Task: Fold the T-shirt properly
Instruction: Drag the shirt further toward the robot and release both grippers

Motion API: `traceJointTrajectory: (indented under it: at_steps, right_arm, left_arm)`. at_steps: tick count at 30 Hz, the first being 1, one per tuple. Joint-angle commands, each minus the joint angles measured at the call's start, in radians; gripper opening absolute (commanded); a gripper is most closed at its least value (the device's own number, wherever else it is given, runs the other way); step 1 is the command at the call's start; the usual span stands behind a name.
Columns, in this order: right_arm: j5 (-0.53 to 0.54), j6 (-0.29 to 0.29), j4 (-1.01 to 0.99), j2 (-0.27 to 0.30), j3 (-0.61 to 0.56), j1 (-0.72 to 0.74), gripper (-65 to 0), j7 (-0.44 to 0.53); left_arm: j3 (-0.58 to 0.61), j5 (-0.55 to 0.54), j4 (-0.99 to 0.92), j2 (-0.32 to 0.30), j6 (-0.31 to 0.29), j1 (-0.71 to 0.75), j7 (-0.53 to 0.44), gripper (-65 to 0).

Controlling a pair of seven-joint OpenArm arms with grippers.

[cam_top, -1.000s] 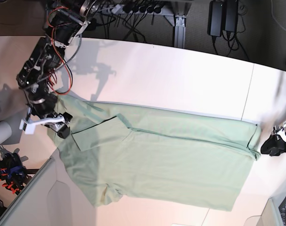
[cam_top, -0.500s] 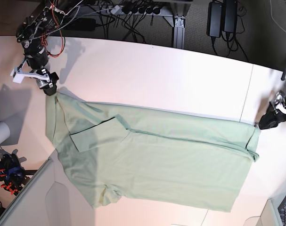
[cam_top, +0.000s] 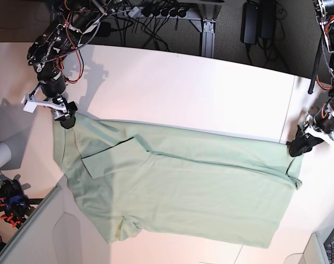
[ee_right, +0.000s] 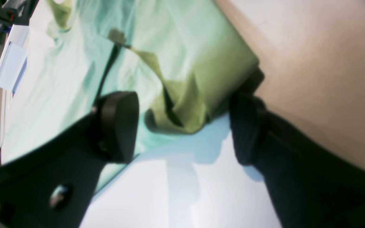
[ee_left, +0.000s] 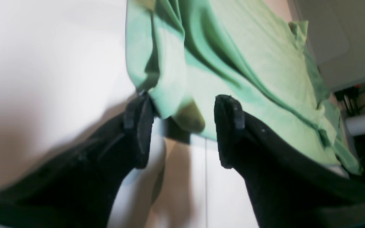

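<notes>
table [cam_top: 211,93] bears the t-shirt [cam_top: 183,187] spread flat and folded lengthwise, the left gripper [ee_left: 182,133] half open astride its hem corner and the right gripper [ee_right: 182,126] spread wide astride its shoulder corner, neither clamped

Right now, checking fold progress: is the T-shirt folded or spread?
Partly folded: the T-shirt lies long across the table, far edge and sleeve turned over.

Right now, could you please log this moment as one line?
stage: corner pickup | T-shirt: flat, part-folded | left gripper: open at hem corner | right gripper: open at shoulder corner
</notes>
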Motion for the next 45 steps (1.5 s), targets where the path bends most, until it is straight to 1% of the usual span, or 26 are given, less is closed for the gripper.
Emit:
traceJointTrajectory:
  at_steps: [1,4,7,8,9,10,11,12,13,14,15,16,18,19,21,24,25,28,32,35,40,45]
  right_arm:
    - [0.005,0.004,0.01,0.01,0.0,0.016,-20.7,0.005]
    - [0.004,0.004,0.01,-0.001,0.0,0.035,-20.7,0.008]
    - [-0.002,0.004,0.01,-0.012,-0.008,0.056,-20.7,0.019]
    - [-0.015,0.004,0.008,-0.013,-0.014,0.063,-20.8,0.024]
    - [-0.023,0.004,0.006,-0.013,-0.021,0.067,-21.0,0.035]
    - [-0.03,0.004,0.004,-0.012,-0.03,0.069,-22.5,0.046]
    - [-0.037,0.004,0.002,-0.011,-0.04,0.07,-26.4,0.056]
    - [-0.042,0.004,0.002,-0.011,-0.048,0.069,-32.9,0.063]
    - [-0.051,0.004,0.002,-0.011,-0.055,0.069,-40.7,0.064]
    - [-0.056,0.004,0.002,-0.011,-0.059,0.069,-50.2,0.065]
    - [-0.056,0.004,0.002,-0.011,-0.06,0.069,-60.5,0.064]
    - [-0.056,0.004,0.002,-0.011,-0.06,0.068,-65.0,0.063]
    - [-0.061,0.005,0.002,-0.011,-0.059,0.065,-65.0,0.056]
    - [-0.06,0.005,0.002,-0.011,-0.059,0.065,-65.0,0.052]
    - [-0.059,0.005,0.003,-0.011,-0.059,0.063,-65.0,0.034]
    - [-0.031,0.005,0.006,-0.003,-0.057,0.056,-65.0,-0.007]
    - [-0.012,0.005,0.008,0.003,-0.056,0.05,-65.0,-0.021]
    - [0.019,0.005,0.04,0.014,-0.054,0.011,-65.0,-0.032]
    - [0.034,0.005,0.126,0.019,-0.053,-0.068,-65.0,-0.047]
    - [0.043,0.006,0.197,0.019,-0.053,-0.132,-65.0,-0.051]
    - [0.069,0.005,0.3,0.02,-0.053,-0.253,-65.0,-0.068]
    - [0.07,0.005,0.373,0.025,-0.053,-0.356,-65.0,-0.067]
  left_arm:
    - [0.013,0.023,0.008,0.007,0.024,-0.016,0.01,-30.3]
    - [0.05,0.052,0.008,0.023,0.04,-0.035,-0.003,-30.4]
    - [0.076,0.082,0.008,0.031,0.082,-0.051,-0.019,-30.4]
    - [0.08,0.089,0.008,0.032,0.083,-0.056,-0.023,-30.4]
    - [0.081,0.095,0.008,0.033,0.083,-0.059,-0.025,-30.9]
    - [0.081,0.097,0.008,0.033,0.083,-0.061,-0.025,-33.9]
    - [0.08,0.101,0.008,0.032,0.083,-0.062,-0.025,-39.4]
    - [0.08,0.108,0.008,0.032,0.083,-0.061,-0.025,-46.2]
    - [0.08,0.125,0.008,0.032,0.082,-0.061,-0.025,-52.7]
    - [0.08,0.139,0.008,0.033,0.082,-0.061,-0.024,-58.5]
    - [0.08,0.152,0.008,0.032,0.082,-0.061,-0.024,-63.5]
    - [0.08,0.164,0.008,0.032,0.081,-0.061,-0.023,-65.0]
    - [0.08,0.174,0.008,0.029,0.071,-0.061,-0.014,-65.0]
    - [0.08,0.173,0.008,0.024,0.047,-0.061,-0.011,-65.0]
    - [0.079,0.154,0.008,0.012,-0.025,-0.061,0.001,-65.0]
    - [0.058,0.071,0.01,-0.013,-0.126,-0.057,0.047,-65.0]
    - [0.048,0.039,0.011,-0.024,-0.134,-0.054,0.066,-65.0]
    - [0.034,-0.05,0.013,-0.066,-0.134,-0.026,0.104,-65.0]
    - [0.034,-0.109,0.022,-0.126,-0.134,0.029,0.109,-65.0]
    - [0.034,-0.165,0.051,-0.156,-0.134,0.082,0.138,-65.0]
    - [0.034,-0.18,0.179,-0.196,-0.134,0.208,0.145,-65.0]
    - [0.034,-0.187,0.294,-0.23,-0.134,0.319,0.145,-65.0]
